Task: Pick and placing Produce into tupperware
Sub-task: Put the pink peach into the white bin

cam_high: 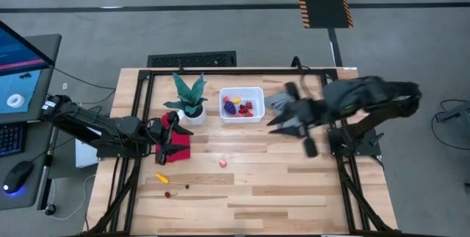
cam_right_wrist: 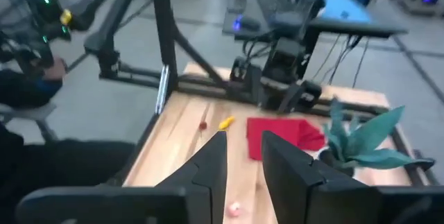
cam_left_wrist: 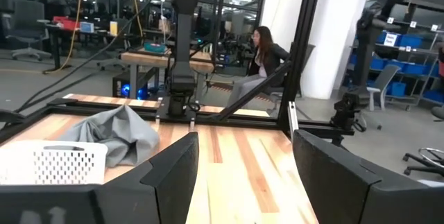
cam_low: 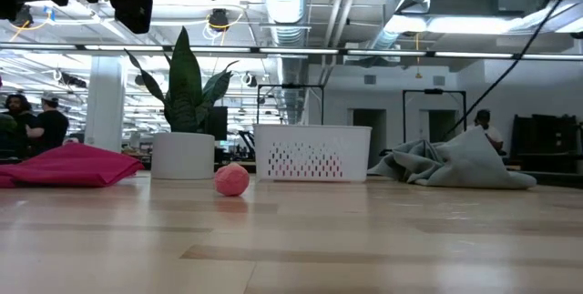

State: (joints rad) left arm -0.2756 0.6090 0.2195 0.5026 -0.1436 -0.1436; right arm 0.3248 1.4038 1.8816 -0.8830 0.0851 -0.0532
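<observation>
Produce (cam_high: 236, 107) partly in the tupperware (cam_high: 241, 104), more loose on the table (cam_high: 279, 186).
I see red, yellow and purple pieces in the white bin, which sits just beside the potted plant (cam_high: 189, 99), between it and the grey cloth (cam_high: 279, 102). A pink ball (cam_high: 222, 163) lies well out from the bin toward the front of the table; a yellow piece (cam_high: 161, 177) and dark red cherries (cam_high: 167, 194) lie farther off, on the plant's side, past the red cloth (cam_high: 176, 147). My left gripper (cam_high: 167, 136) rests over the red cloth, near the plant, fingers (cam_left_wrist: 173, 175) spread, nothing between them. My right gripper (cam_high: 273, 125) hangs in the air on the bin's far side from the plant, over the grey cloth, fingers (cam_right_wrist: 211, 165) a narrow gap apart, pinching nothing.
</observation>
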